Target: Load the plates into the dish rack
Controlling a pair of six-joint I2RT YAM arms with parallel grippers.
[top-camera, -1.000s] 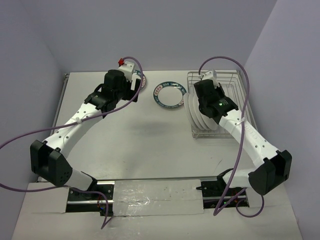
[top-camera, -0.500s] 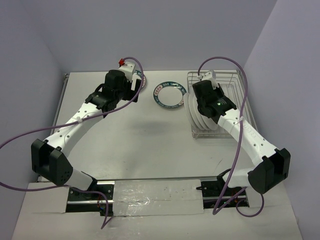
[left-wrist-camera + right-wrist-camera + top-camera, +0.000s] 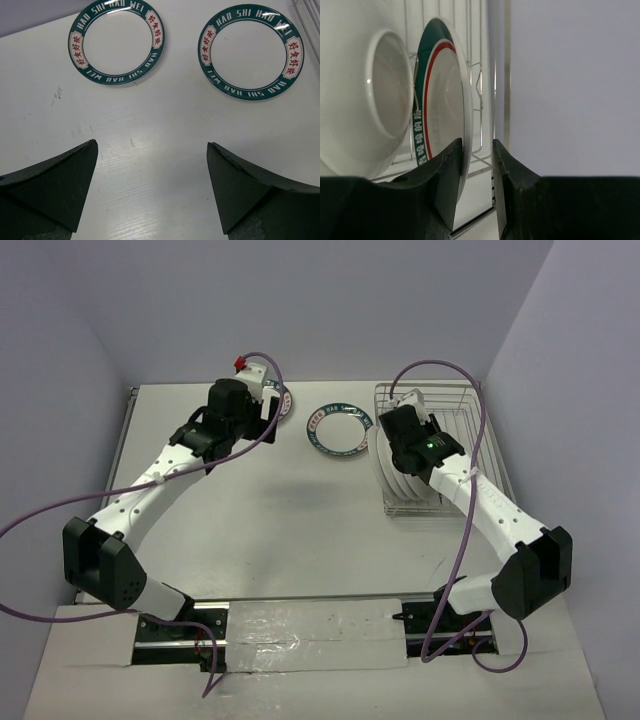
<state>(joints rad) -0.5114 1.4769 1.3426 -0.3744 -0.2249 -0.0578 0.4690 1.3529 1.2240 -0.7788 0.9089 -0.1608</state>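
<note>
Left gripper [image 3: 151, 148] hangs above the surface [image 3: 280, 500] left of centre, jaws wide apart, nothing held. Both dark fingers [image 3: 55, 185] show at the bottom of the left wrist view with bare surface between them. Beyond them two plates lie flat, face up, apart from each other: first flat plate [image 3: 118, 42] on the left of that view, second flat plate [image 3: 252, 50] on the right. Both are white with a dark green rim band carrying red characters and white lettering. Second flat plate sits just beside the dish rack [image 3: 462, 420], whose wire corner cuts the top right of the wrist view. In the top view the left arm's wrist covers most of the first flat plate. Dish rack stands at the far right of the surface, silver wire, low sides. A row of standing plates [image 3: 396, 478] fills its near left part, on edge, white sides showing; exact count hard to tell. Right gripper [image 3: 477, 145] is down in the rack at the far end of that row. Right wrist view: jaws nearly closed, straddling the rim of an upright green-rimmed plate [image 3: 442, 100] with a red ring. The rim lies against one finger and a slim gap of light shows at the other, so no firm clamp visible. Next to it a white-backed plate [image 3: 367, 100] stands on edge, foot ring facing the camera, rack bars behind both.
</note>
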